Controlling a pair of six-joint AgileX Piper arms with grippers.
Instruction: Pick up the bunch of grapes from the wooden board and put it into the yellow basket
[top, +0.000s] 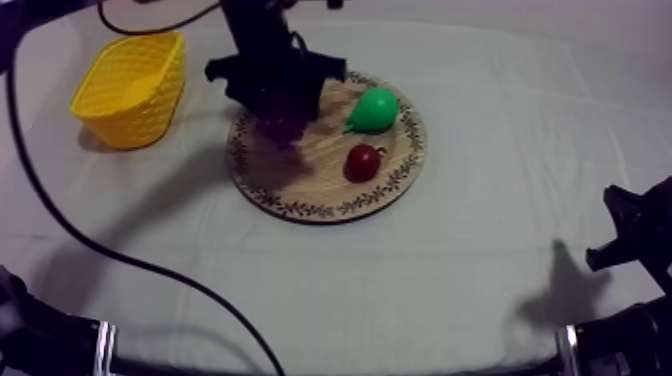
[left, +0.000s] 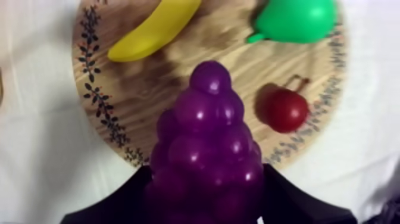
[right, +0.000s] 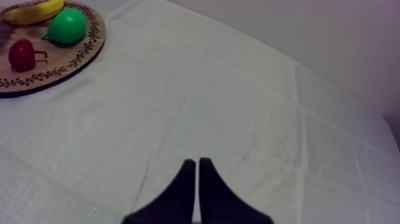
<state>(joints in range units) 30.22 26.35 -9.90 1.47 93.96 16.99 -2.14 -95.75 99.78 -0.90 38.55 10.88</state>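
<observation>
My left gripper (top: 281, 122) hangs over the left part of the round wooden board (top: 310, 190), shut on the purple bunch of grapes (top: 280, 127). In the left wrist view the grapes (left: 205, 149) stand large between my black fingers (left: 119, 202), lifted above the board (left: 137, 83). The yellow basket (top: 133, 87) sits at the far left of the table, left of the board. My right gripper (right: 197, 164) rests low at the right side, its fingers together as a narrow wedge over bare cloth.
On the board lie a green pear (top: 374, 109), a small red fruit (top: 361, 162) and a banana (left: 153, 30). A black cable (top: 90, 245) curves across the cloth at the left front. The right arm (top: 640, 240) sits at the right edge.
</observation>
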